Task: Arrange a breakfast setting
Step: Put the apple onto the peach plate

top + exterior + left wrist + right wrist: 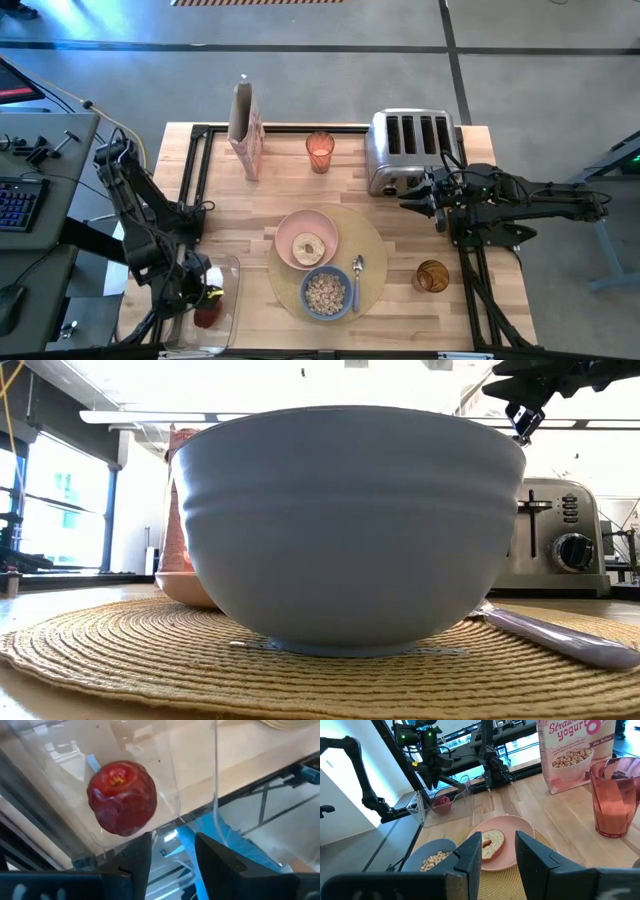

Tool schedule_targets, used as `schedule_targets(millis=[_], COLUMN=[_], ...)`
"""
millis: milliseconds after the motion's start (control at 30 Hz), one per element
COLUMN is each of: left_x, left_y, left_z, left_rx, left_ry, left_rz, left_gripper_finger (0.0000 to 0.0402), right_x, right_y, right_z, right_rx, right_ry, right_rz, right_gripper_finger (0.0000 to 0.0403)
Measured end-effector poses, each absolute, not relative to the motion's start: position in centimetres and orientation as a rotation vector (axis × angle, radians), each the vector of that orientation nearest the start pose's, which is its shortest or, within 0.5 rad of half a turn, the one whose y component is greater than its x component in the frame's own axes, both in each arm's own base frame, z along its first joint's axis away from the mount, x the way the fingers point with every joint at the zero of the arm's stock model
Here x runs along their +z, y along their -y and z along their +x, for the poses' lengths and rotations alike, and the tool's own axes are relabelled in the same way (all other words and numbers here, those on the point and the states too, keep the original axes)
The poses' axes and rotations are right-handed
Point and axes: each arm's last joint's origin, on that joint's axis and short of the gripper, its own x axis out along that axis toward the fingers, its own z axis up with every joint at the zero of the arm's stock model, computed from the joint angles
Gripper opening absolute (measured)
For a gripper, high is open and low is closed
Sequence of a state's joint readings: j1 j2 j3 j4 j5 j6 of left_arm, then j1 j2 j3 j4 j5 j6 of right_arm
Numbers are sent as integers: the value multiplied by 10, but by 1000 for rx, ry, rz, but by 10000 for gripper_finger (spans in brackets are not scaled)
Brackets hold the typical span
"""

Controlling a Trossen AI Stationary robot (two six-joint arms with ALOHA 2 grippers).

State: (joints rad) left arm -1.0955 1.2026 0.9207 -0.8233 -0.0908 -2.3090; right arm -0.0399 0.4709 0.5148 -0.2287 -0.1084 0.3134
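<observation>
A red apple [122,797] lies on the floor of the clear container [232,300] at the table's near left corner. My left gripper [172,855] hangs just above it, pointing steeply down, open, with nothing between its fingers. On the round tan placemat [375,250] stand the pink plate [290,225] with a bagel half [307,246], the blue bowl [326,293] of cereal and the metal spoon [357,272]. The amber glass [432,276] stands on the bare wood to the placemat's right. My right gripper [497,855] waits open in front of the toaster, pointing toward the table's left.
A chrome four-slot toaster [408,150] stands at the back right. A cereal box [246,130] and a reddish glass [319,151] stand along the far edge. The container's clear walls [215,780] rise around the apple. Black frame rails run along the table's sides.
</observation>
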Motion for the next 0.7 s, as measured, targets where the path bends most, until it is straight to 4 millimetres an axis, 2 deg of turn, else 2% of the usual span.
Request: schedule_targets(millis=[100,433,567,700], left_x=[248,235,225,215], left_y=[199,213,219,224], left_z=[105,102,101,103], left_rx=[574,596,628,667], left_ry=[-1301,-1333,-1336,-1329], left_rz=[-1312,-1269,-1226,-1188], left_gripper_finger=[168,310,338,346], right_x=[276,276,276,276], right_y=[2,2,2,2], right_z=[122,122,122,122], right_rx=[39,39,39,39], right_ry=[-194,-194,-194,-194], right_rz=[326,326,326,326], right_gripper_finger=[99,99,99,99])
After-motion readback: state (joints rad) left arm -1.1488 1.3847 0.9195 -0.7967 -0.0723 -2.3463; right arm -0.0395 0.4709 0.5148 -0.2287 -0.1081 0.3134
